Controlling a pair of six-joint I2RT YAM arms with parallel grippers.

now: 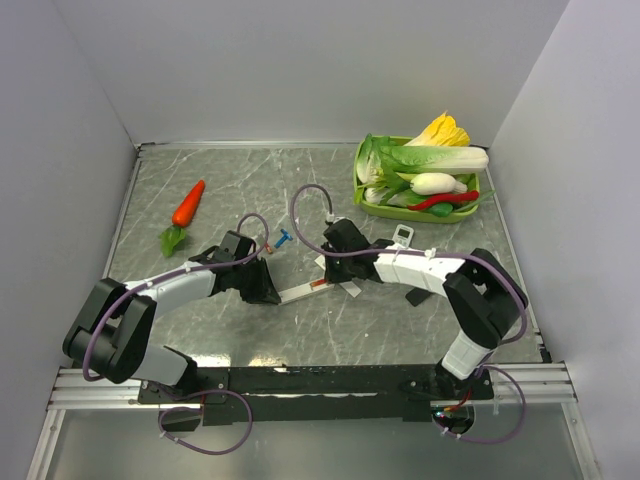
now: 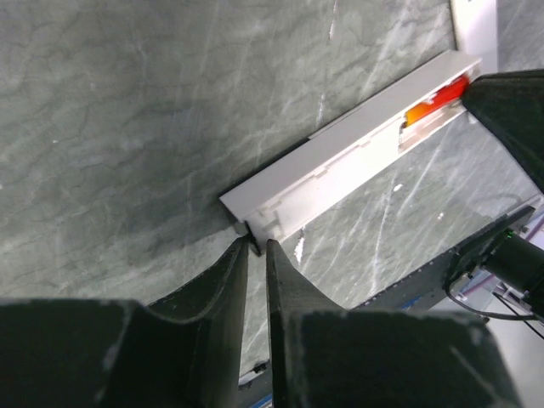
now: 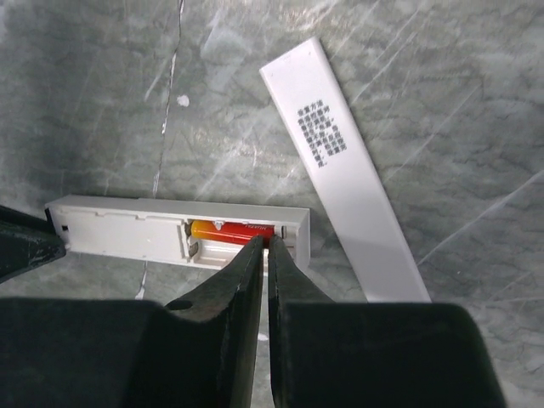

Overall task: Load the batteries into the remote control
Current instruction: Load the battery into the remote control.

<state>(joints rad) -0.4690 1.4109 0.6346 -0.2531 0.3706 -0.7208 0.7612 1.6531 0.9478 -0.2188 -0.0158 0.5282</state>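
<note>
A long, slim white remote control (image 1: 300, 292) lies flat on the grey marbled bench (image 1: 240, 185), midway between the two arms, with its back uncovered. One red-orange battery (image 3: 229, 230) sits in the open compartment at the remote's right end. A second battery lies on the bench behind the remote. The detached white back cover (image 3: 340, 161) lies on the bench just beside that end, slanting away from it, printed side up.

The right hand (image 3: 265, 242) is clenched to a thin slit and grasps nothing. Its tips meet the compartment's near edge at the battery's red end. The left hand (image 2: 255, 246) has its fingers drawn close with a narrow gap, tips against the remote's opposite end. Whether they pinch its edge or merely brace it cannot be told.

The step appears to be seating the battery. Done well, it likely means pressing straight down on the battery's end while the left hand steadies the remote, so the bar neither slides nor tips.

Farther off, a small blue T-shaped piece (image 1: 284, 238) lies behind the remote. A toy carrot (image 1: 188, 205) lies at far left, and a green tray (image 1: 358, 180) of toy vegetables sits at far right.
</note>
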